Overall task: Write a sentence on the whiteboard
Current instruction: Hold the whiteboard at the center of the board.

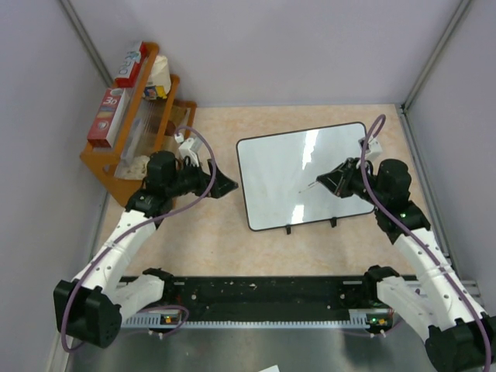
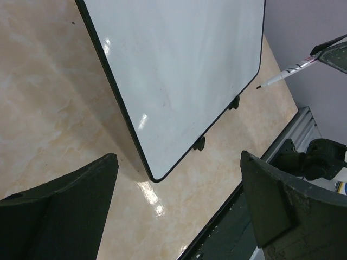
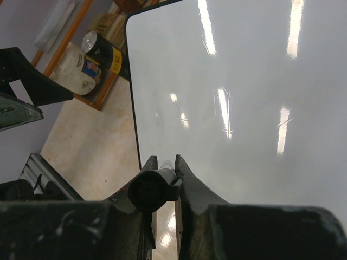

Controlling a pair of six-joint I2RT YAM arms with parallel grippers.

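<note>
Right tool (image 3: pixel 164 162) fills the bottom of the right wrist view, fingers clamped on a dark-capped marker (image 3: pixel 147 189) that points up-frame at the whiteboard (image 3: pixel 244 108). Board is propped at a slant on the beige desk (image 1: pixel 209 248), centre-right of the top view. It is glossy white with a thin black rim, rounded corners and two black feet (image 1: pixel 288 229) on its lower edge. Surface shows bright light streaks and faint grey smears.

Left tool (image 2: pixel 178 157) has fingers wide apart and grips nothing. It sits just left of the board's left edge in the top view.

Left wrist view alone shows the marker's white barrel and dark tip at upper right. Cannot tell if the tip touches the board. Right wrist view alone shows a can (image 3: pixel 100 49) on the wooden rack (image 1: pixel 116 167), which sits at upper left in the top view.
</note>
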